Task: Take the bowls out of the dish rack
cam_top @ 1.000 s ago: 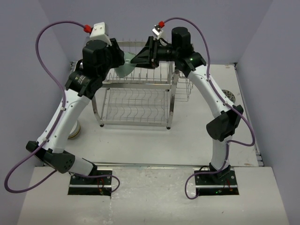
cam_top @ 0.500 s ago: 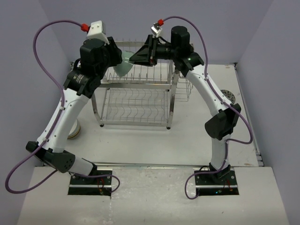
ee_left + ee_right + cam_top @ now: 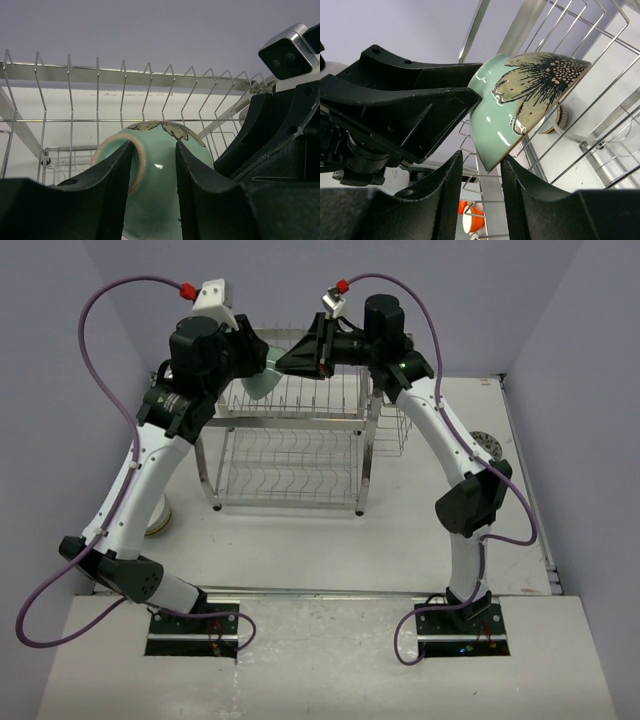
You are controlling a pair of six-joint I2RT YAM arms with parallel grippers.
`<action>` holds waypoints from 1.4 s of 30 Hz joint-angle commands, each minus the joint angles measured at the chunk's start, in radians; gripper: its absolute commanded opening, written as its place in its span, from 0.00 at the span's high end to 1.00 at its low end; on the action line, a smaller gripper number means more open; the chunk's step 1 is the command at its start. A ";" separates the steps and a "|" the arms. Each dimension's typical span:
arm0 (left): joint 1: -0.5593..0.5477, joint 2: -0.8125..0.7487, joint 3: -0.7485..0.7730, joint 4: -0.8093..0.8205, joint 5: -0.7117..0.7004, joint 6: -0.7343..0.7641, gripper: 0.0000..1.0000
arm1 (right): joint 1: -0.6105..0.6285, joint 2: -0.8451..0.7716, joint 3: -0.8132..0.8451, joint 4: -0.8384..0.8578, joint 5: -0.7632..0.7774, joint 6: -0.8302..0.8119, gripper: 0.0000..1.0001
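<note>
Bright even light, soft shadows, near jaws blurred

bowl [image 3: 155,180] above dish rack [image 3: 290,455] | left claw [image 3: 152,165], right claw [image 3: 480,167] either side

Both arms raised high, left tool [image 3: 152,195] and right tool [image 3: 480,200] facing, fingers partly open

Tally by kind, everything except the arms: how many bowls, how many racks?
Bowls: 3 (mint-green bowl up at the rack's top tier; pale bowl on the table, left; striped bowl on the table, right)
Dish rack: 1
Total: 4
</note>
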 commanded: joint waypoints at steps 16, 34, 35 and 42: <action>-0.019 0.027 -0.046 -0.044 0.243 -0.053 0.69 | 0.008 0.077 0.033 0.032 0.010 0.055 0.73; -0.019 -0.001 -0.091 0.001 0.305 -0.046 0.67 | -0.001 0.044 0.035 0.052 -0.011 0.047 1.00; -0.019 -0.004 -0.100 0.007 0.309 -0.046 0.66 | -0.002 0.040 0.036 0.050 -0.011 0.046 1.00; -0.019 -0.013 -0.111 0.013 0.306 -0.057 0.38 | -0.007 -0.002 0.045 0.013 0.010 -0.002 1.00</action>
